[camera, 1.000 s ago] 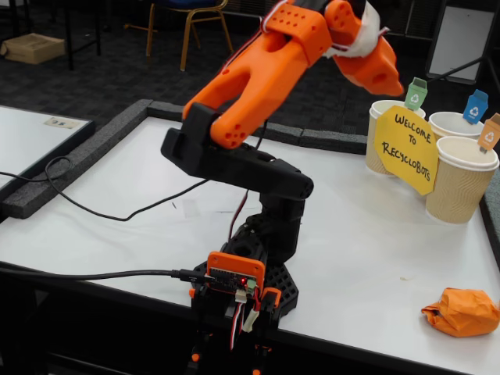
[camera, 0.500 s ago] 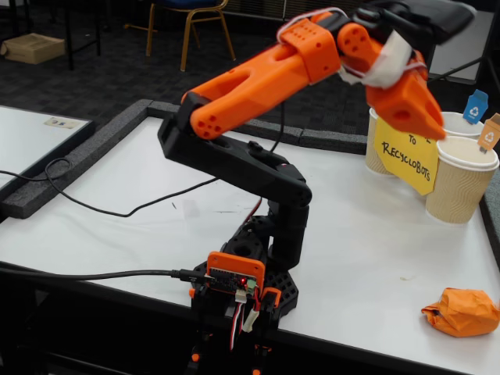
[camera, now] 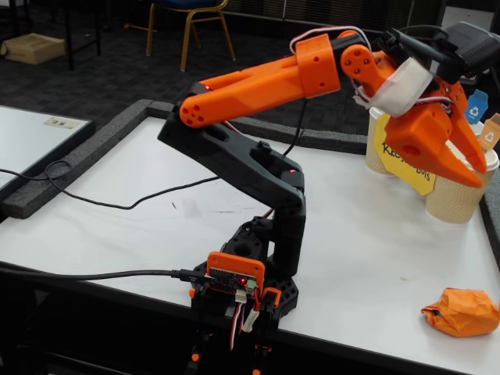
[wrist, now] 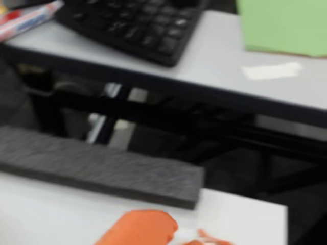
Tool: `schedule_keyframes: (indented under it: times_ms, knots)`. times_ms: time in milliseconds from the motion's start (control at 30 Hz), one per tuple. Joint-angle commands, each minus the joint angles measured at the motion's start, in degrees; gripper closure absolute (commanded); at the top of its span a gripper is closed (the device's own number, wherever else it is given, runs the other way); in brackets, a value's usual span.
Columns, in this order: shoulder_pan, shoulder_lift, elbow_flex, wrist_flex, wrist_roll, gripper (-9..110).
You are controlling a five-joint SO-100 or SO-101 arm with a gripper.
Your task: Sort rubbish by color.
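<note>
One piece of rubbish shows: an orange crumpled paper wad [camera: 462, 311] lying on the white table near its front right corner in the fixed view. My orange gripper [camera: 480, 173] hangs well above and behind it, in front of the paper cups. Its fingertips stand slightly apart with nothing between them. In the blurred wrist view an orange gripper finger and the top of the wad show at the bottom edge. No other wad is in view.
Beige ribbed cups [camera: 457, 205] with small coloured tags and a yellow sign [camera: 398, 160] stand at the back right, partly hidden by the gripper. Dark foam strips [camera: 101, 144] edge the table. A black cable [camera: 117, 211] crosses its left side. The wrist view shows a keyboard [wrist: 133, 28] on another table.
The arm has stretched out to the right and lowered. The gripper went from high above the table to in front of the cups. The orange wad has not moved.
</note>
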Motion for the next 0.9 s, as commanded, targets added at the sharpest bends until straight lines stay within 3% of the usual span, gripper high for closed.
schedule_keyframes:
  times_ms: [0,400,567,867]
  knots:
    - [5.4,2.1,-0.4,-2.5,4.7,101]
    - [9.2,-1.0,3.4,-5.7,5.2,101]
    - [8.8,-5.0,2.2,-3.0,-8.0,101]
    - [9.3,-13.1,2.6,-13.0,-28.4,101]
